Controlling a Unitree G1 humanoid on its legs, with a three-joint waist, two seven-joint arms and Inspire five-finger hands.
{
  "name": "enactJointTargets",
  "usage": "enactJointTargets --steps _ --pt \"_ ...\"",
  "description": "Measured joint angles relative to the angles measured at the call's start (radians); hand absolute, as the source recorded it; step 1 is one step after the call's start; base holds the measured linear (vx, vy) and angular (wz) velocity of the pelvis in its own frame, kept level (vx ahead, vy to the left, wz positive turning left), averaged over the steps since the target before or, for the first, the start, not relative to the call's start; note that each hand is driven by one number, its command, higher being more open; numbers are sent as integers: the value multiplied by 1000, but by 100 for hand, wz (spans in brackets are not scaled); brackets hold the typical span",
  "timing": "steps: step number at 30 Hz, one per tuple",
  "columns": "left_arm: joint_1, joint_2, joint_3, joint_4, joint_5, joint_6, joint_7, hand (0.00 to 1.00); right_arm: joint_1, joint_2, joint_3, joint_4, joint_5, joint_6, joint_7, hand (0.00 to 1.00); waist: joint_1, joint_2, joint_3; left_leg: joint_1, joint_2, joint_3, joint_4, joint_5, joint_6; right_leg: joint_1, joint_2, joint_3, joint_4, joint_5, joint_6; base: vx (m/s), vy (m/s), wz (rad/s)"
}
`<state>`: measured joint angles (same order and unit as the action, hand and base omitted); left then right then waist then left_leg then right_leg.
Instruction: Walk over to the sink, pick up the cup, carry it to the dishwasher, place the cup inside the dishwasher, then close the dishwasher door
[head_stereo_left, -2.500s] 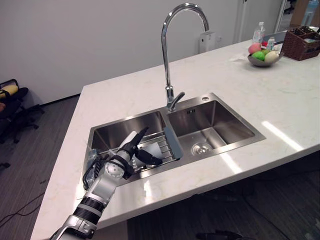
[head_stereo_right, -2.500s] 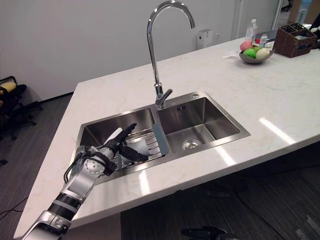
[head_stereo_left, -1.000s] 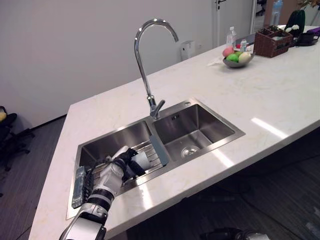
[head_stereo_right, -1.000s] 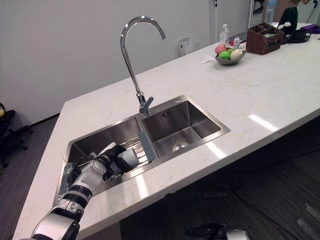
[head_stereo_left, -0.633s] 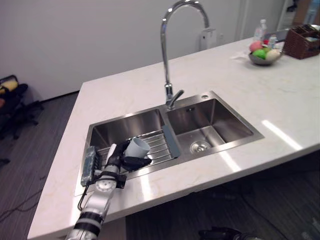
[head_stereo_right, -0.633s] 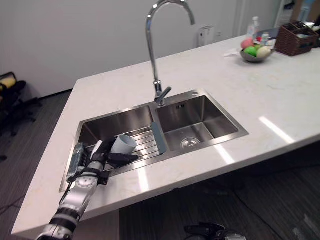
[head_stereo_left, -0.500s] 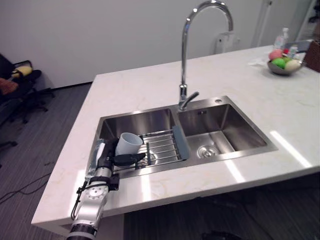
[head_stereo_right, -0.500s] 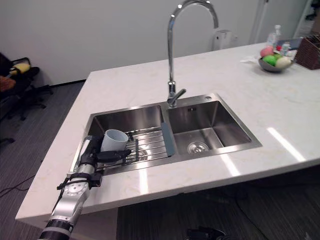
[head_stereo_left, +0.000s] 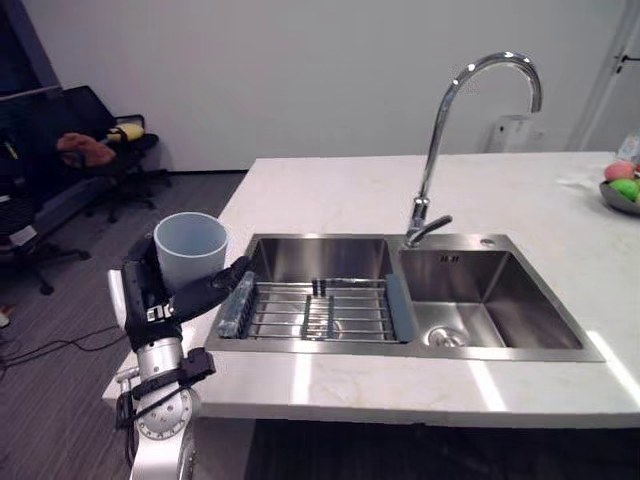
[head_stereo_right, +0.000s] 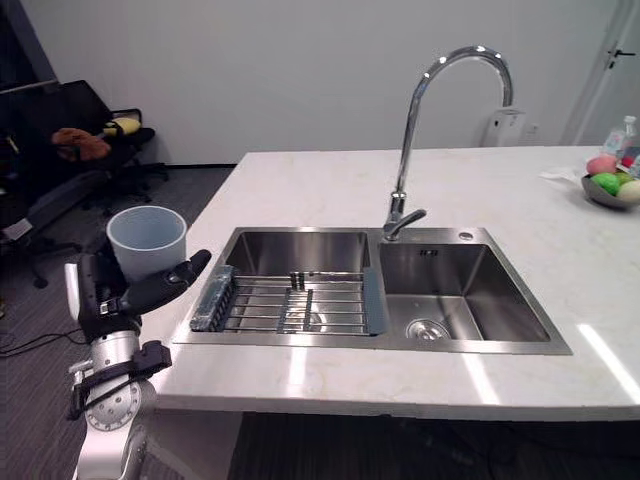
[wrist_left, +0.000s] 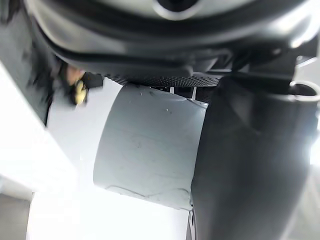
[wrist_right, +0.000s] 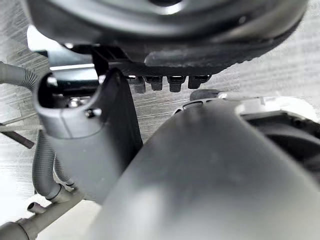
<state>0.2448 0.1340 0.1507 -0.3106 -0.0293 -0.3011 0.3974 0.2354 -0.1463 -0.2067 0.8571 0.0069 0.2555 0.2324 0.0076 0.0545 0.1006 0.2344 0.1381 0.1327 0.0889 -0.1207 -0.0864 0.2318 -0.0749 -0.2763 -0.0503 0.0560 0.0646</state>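
Observation:
My left hand (head_stereo_left: 150, 298) is shut on a pale blue-grey cup (head_stereo_left: 190, 250), thumb and fingers curled round its lower wall. The cup stands upright with its mouth up, lifted clear of the worktop beyond the left end of the steel double sink (head_stereo_left: 330, 240). In the left wrist view the cup's wall (wrist_left: 150, 150) lies against my palm with the thumb (wrist_left: 250, 160) beside it. My right hand (wrist_right: 85, 135) hangs low over the grey floor, its fingers relaxed and holding nothing.
A roll-up drying rack (head_stereo_left: 320, 310) spans the sink's left basin, and a tall curved tap (head_stereo_left: 440, 130) rises behind the divider. The pale stone worktop (head_stereo_left: 330, 185) runs right to a fruit bowl (head_stereo_right: 610, 190). Dark office chairs (head_stereo_left: 110, 150) stand at the far left.
My left hand closed on the cup in the left basin and raised it out, leftward past the sink's end. The camera has swung left, shifting the whole scene.

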Motion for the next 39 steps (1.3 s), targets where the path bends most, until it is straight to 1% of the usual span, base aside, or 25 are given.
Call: enactJointTargets --steps 4,7,8,9,10,11,12,14,15,16,17,18,19,20,21,22,23,24,26,27,28,29,32,35,39 --pt "107 -23 51 -90 62 -5 75 0 -11 -1 -4 5 -23 -29 2 100 27 11 41 -88 6 -123 184 -67 -5 -23 -22 -97 189 -111 -4 -11 -4 86" --pt "154 -37 86 -126 59 -5 110 0 -34 -11 25 21 -38 -30 1 100 69 -13 73 -172 -36 -251 211 -42 -5 -49 -74 -221 273 -178 -2 -81 -38 130" --pt "175 -47 82 -126 61 -5 144 0 -44 -24 41 21 -27 -15 -12 100 79 -10 83 -227 -57 -298 176 -17 5 -60 -96 -303 271 -187 5 -91 -38 146" --pt "178 -49 80 -126 61 -5 151 0 -46 -24 40 22 -26 -12 -16 100 81 -8 85 -235 -53 -289 166 -15 12 -60 -101 -322 269 -187 5 -85 -67 180" --pt "185 -59 72 -126 62 -4 172 0 -53 -24 37 22 -20 -2 -26 100 90 -12 88 -263 -37 -198 112 -10 75 -59 -122 -404 254 -181 14 -57 -57 196" --pt "181 -71 59 -127 69 -8 193 0 -57 -26 31 42 -18 -3 -42 100 90 -39 86 -299 -25 -65 88 -7 127 -57 -170 -522 227 -166 20 -60 -52 237" --pt "170 -77 47 -127 70 -17 194 0 -64 -25 20 55 -11 -3 -50 100 84 -36 88 -344 -10 35 152 -16 144 -60 -197 -585 232 -158 8 -41 -16 273" --pt "145 -106 16 -127 66 -82 164 0 -68 -63 17 73 36 20 -109 100 81 -5 80 -395 57 386 332 -14 241 -36 -288 -795 290 -150 15 17 14 277" --pt "146 -121 10 -133 66 -103 151 0 -58 -69 15 63 44 17 -125 100 78 11 72 -380 80 446 340 26 291 -29 -305 -837 326 -156 5 92 76 273" --pt "141 -154 -26 -155 57 -130 134 0 -28 -88 17 43 65 10 -156 100 66 55 59 -361 66 505 310 116 340 -13 -381 -890 498 -181 -48 31 193 270" --pt "117 -183 -52 -160 45 -155 118 0 -25 -95 0 31 67 -12 -183 100 44 80 68 -344 28 486 202 133 349 -45 -401 -889 595 -264 1 -44 202 254" --pt "98 -194 -52 -159 39 -168 118 0 -47 -95 -4 36 70 -7 -177 100 39 94 75 -334 9 447 117 153 347 -75 -353 -886 561 -300 18 -172 154 218" --pt "51 -167 -44 -164 26 -178 114 0 -89 -75 0 46 75 22 -167 100 39 65 86 -309 -40 437 -23 164 324 -125 -271 -899 367 -262 -17 -148 19 220" --pt "8 -143 -63 -119 28 -203 94 0 -114 -63 19 66 90 45 -169 100 24 55 113 -298 -15 478 16 128 215 -72 -278 -979 367 -166 -39 -128 -14 202" --pt "8 -133 -75 -113 26 -203 83 0 -127 -64 23 73 89 66 -174 100 28 50 116 -281 -14 499 13 134 198 -53 -295 -998 378 -167 -36 -48 3 157" --pt "43 -132 -103 -112 12 -203 69 0 -145 -79 26 86 91 98 -178 100 42 37 125 -230 -20 508 -29 149 142 -16 -323 -1027 399 -168 -34 -28 30 78" --pt "53 -131 -116 -112 6 -202 59 0 -146 -87 26 86 91 107 -182 100 44 42 124 -211 -36 503 -53 160 114 8 -340 -1048 411 -165 -29 -9 133 100" --pt "59 -117 -138 -116 -33 -201 19 0 -145 -93 26 84 94 119 -199 100 62 43 124 -181 -93 460 -86 160 132 52 -386 -1066 440 -152 -19 -5 211 94" --pt "51 -94 -142 -122 -56 -201 -2 0 -153 -91 27 69 132 133 -219 100 71 41 123 -180 -142 410 -109 144 152 61 -431 -1014 488 -134 -45 16 259 114" --pt "31 -70 -171 -123 -78 -193 -23 0 -154 -89 25 50 156 132 -259 100 60 42 122 -175 -187 326 -128 151 190 32 -469 -838 557 -90 -114 61 214 168" --pt "12 -55 -198 -123 -91 -185 -40 0 -156 -87 16 44 182 131 -274 100 52 48 118 -178 -203 264 -139 157 209 -1 -459 -685 587 -112 -117 81 196 216" --pt "-15 -38 -234 -115 -101 -183 -58 0 -157 -78 14 37 222 133 -287 100 34 49 117 -189 -207 189 -141 164 217 -36 -386 -510 576 -182 -72 74 55 217" --pt "-71 12 -338 -45 -108 -185 -100 0 -149 -26 19 19 345 134 -327 100 27 36 110 -185 -234 10 -143 172 213 -117 -148 -119 495 -306 -1 117 -17 196" --pt "-70 16 -354 20 -96 -163 -75 0 -178 -16 61 23 358 127 -342 100 31 34 107 -135 -251 -20 -146 173 213 -187 -71 -24 394 -314 12 208 2 64" --pt "-68 32 -357 53 -87 -124 -52 0 -186 -9 81 27 357 121 -319 100 27 12 95 -102 -258 -41 -153 159 195 -247 -63 -2 357 -282 -4 170 15 30"
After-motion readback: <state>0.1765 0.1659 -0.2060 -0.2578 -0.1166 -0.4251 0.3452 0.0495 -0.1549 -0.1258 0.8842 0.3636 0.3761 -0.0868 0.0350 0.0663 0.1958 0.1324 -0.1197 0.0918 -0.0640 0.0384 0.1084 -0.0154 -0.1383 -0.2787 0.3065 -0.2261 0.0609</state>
